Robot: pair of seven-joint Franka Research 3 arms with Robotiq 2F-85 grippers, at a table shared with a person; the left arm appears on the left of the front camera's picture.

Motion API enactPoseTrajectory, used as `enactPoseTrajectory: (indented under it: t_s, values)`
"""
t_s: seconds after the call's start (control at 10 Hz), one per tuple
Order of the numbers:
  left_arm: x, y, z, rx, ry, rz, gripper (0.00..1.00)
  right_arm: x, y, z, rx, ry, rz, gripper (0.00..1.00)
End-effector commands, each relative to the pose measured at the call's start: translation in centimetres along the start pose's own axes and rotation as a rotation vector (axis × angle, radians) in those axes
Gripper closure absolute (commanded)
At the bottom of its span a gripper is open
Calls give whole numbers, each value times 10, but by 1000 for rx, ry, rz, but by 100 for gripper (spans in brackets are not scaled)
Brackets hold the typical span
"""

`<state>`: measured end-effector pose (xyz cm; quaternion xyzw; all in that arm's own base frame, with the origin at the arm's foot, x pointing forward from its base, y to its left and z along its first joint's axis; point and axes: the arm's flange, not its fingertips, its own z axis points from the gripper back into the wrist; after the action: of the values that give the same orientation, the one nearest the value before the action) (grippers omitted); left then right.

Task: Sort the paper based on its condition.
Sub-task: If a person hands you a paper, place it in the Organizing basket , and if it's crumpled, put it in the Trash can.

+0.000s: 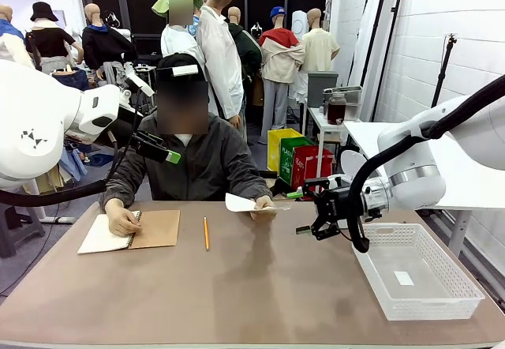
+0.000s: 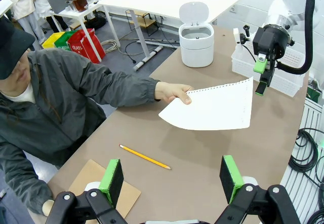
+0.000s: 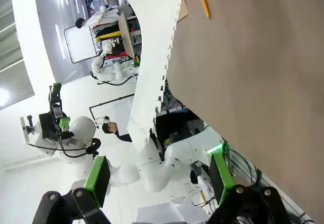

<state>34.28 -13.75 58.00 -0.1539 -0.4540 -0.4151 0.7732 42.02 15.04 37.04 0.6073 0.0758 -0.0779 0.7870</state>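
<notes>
Paper [image 2: 212,107] is held out by the person's hand [image 2: 174,91], just left of the right gripper [image 2: 260,78], whose jaws are spread wide, empty. If only the flimsy edge is pinched, the sheet may be creased or dropped.

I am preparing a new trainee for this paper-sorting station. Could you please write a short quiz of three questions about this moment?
1. True or false: the right gripper is shut on the sheet of paper.
2. What lies on the table between the notebook and the sheet? A) a pencil B) scissors C) a cup
3. Fill in: the sheet is held up by the person's ____.

Key: 1 false, its jaws stand open, apart from the sheet; 2 A; 3 hand.
</notes>
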Motion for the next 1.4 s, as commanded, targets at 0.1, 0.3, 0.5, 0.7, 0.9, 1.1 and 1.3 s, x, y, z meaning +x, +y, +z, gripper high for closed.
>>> enactPoseTrajectory:
  t_s: [0.1,0.3,0.5,0.7,0.9,1.1,1.3]
  values:
    - [-2,1,-1,-5,4,-10,0,0,2,2,2,-6,1,0]
    - [-2,1,-1,-5,4,-10,0,9,0,2,74,-3,-109,0]
    - [-2,1,-1,-5,4,-10,0,27,-11,-5,161,9,-259,0]
    - [-2,1,-1,-5,4,-10,0,38,-17,-13,188,34,-320,0]
    - [-2,1,-1,-5,4,-10,0,44,-21,-22,177,66,-366,0]
    - [-2,1,-1,-5,4,-10,0,46,-24,-24,161,102,-405,0]
    - [-2,1,-1,-5,4,-10,0,50,-27,-22,168,85,-418,35]
